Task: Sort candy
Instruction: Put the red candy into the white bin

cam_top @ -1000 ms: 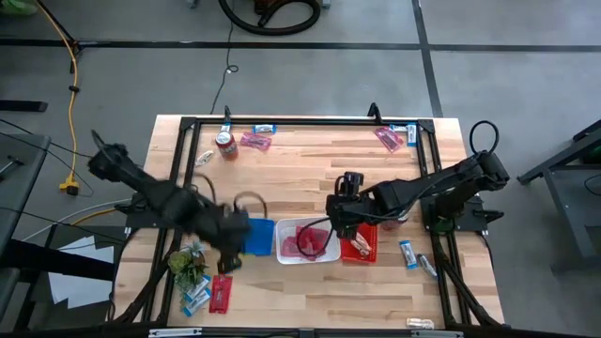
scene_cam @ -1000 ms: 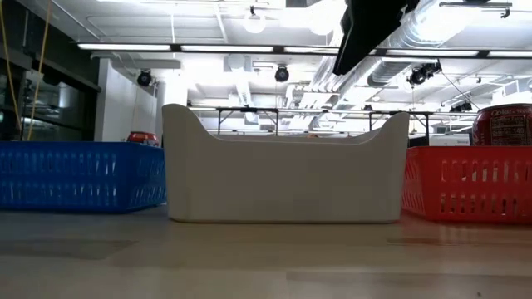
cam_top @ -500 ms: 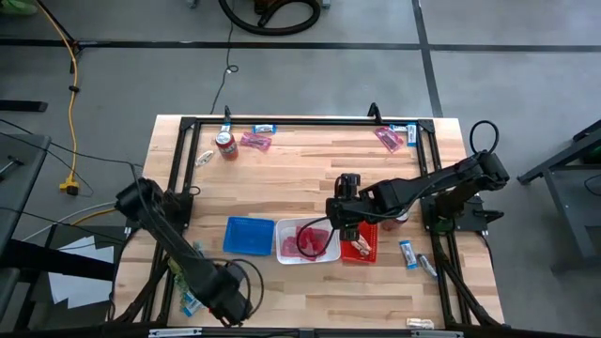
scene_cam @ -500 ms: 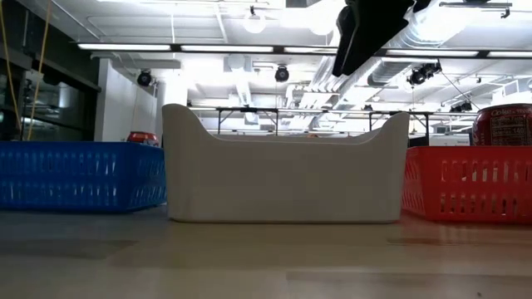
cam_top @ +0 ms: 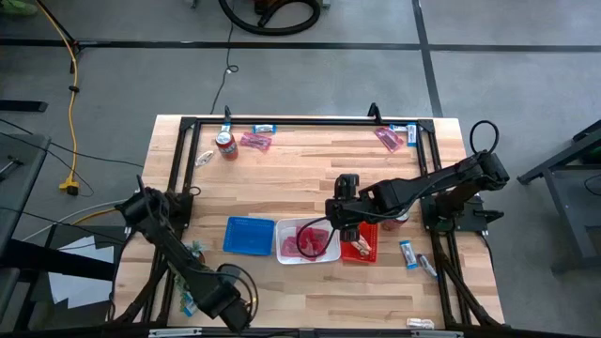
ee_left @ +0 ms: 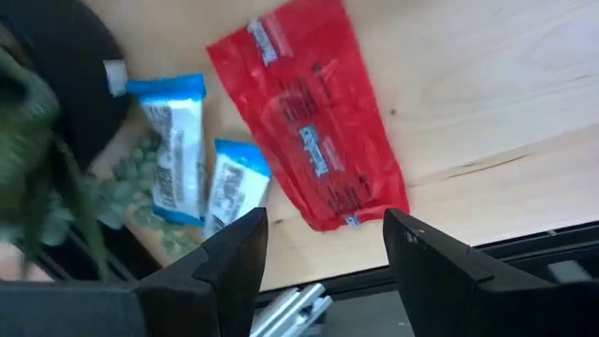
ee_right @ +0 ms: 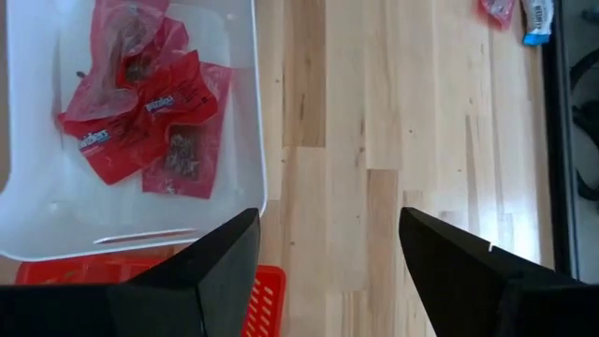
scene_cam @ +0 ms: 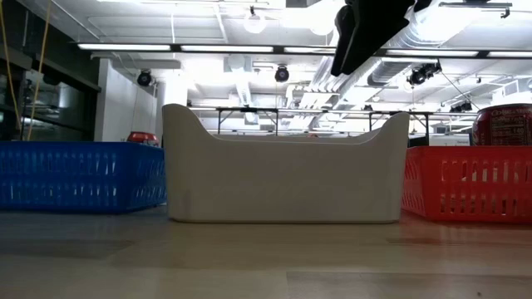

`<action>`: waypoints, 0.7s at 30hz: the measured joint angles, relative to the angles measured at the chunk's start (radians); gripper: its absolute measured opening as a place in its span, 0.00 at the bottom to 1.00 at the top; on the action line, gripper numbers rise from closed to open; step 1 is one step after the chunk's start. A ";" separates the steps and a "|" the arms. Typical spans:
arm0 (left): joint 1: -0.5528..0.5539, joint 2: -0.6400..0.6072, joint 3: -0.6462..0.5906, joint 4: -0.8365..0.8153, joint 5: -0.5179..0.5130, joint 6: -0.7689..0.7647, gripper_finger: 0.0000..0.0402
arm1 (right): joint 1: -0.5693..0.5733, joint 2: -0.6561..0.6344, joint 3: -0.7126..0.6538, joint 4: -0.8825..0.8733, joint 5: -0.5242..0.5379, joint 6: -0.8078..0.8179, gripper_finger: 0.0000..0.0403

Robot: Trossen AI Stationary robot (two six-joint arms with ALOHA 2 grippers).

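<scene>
We see the left gripper spread wide and empty, a red packet just ahead of it. Beside that lie two blue-and-white bars. The right gripper hangs wide and empty beside the white tray of pink packets.

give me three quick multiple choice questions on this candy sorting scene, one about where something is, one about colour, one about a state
1. Where is the left end effector?
A. over the white tray
B. near the table's front left corner
C. by the soda can

2. What colour is the long flat packet in the left wrist view?
A. red
B. green
C. yellow

3. What state is the right end effector in?
A. shut on a blue bar
B. shut on a red packet
C. open, holding nothing

Answers:
1 B, the high view shows it low at the front left, beside the small plant.
2 A, it lies red on the wood next to two blue-and-white bars.
3 C, its fingers stand apart with only the table and the red basket showing between them.
</scene>
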 joint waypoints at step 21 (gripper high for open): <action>-0.031 0.000 -0.127 0.206 -0.077 -0.270 0.50 | 0.000 0.000 0.000 0.037 -0.011 0.023 0.63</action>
